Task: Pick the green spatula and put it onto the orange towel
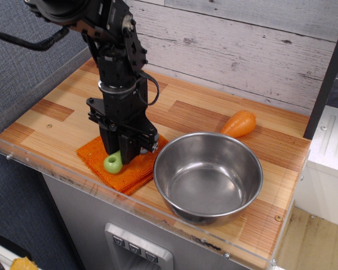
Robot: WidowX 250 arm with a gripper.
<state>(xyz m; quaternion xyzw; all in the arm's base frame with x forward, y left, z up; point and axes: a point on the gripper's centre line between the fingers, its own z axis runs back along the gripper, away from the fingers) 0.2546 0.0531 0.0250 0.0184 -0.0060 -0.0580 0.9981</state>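
The orange towel lies folded near the front left of the wooden counter, partly covered by the arm. My gripper points down over the towel and is shut on the green spatula. Only the spatula's light-green rounded handle shows, sticking out below the fingers and resting on or just above the towel. The grey blade is hidden behind the gripper.
A steel bowl stands right of the towel, close to the gripper. An orange carrot toy lies behind the bowl. A clear acrylic lip runs along the counter's front edge. A plank wall stands behind.
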